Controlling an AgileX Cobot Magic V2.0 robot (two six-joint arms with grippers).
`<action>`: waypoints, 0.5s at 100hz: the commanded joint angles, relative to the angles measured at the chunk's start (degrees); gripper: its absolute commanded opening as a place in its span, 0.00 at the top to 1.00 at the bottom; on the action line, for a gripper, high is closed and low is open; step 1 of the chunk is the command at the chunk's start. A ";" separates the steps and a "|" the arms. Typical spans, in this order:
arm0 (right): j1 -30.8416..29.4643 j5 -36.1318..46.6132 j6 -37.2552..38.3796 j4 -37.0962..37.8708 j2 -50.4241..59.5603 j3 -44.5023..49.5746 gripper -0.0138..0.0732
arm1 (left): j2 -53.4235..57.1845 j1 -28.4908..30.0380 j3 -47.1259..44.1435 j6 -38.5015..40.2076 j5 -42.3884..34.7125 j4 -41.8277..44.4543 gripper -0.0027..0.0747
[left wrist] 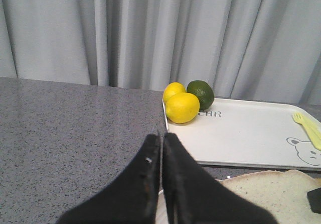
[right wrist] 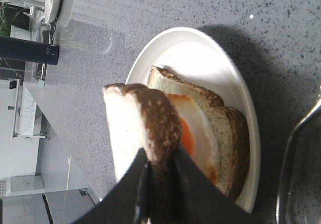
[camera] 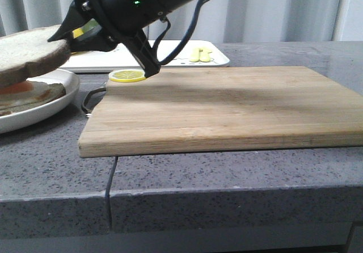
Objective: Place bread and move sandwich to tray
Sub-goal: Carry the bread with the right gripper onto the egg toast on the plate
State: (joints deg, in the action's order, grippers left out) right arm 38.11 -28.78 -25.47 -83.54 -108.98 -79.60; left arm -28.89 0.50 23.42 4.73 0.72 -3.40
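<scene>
My right gripper is shut on the crust edge of the bread, a thick pale slice with a dark brown crust. It holds the slice just above the sandwich. In the right wrist view the gripper pinches the bread over the fried egg and lower bread slice on the round white plate. The white tray lies behind the cutting board. My left gripper is shut and empty, beside the plate and facing the tray. It is out of the front view.
A wooden cutting board with a metal handle fills the table's middle. A lemon slice lies at its far left corner. Two lemons, a lime and a yellow fork sit on the tray.
</scene>
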 commanded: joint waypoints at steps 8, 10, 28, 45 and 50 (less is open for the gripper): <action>0.94 0.88 -1.30 -2.69 2.00 -3.12 0.92 | -0.65 -0.34 2.10 0.49 -4.67 -0.50 0.99; 1.02 0.88 -1.30 -2.69 1.75 -3.36 0.92 | -0.65 -0.34 2.10 0.49 -4.67 -0.50 0.99; 1.25 0.03 -1.59 -2.67 0.20 -5.04 0.87 | -0.65 -0.34 2.10 0.49 -4.67 -0.50 0.99; 1.26 -0.24 -4.28 -2.62 0.20 -5.08 0.69 | -0.65 -0.34 2.10 0.49 -4.67 -0.50 0.99; 1.26 -0.24 -4.61 -2.62 0.20 -5.08 0.65 | -0.65 -0.34 2.10 0.49 -4.67 -0.50 0.99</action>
State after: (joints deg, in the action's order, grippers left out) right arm 39.33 -27.73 -28.12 -83.83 -112.09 -82.49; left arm -28.89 0.50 23.42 4.73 0.72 -3.40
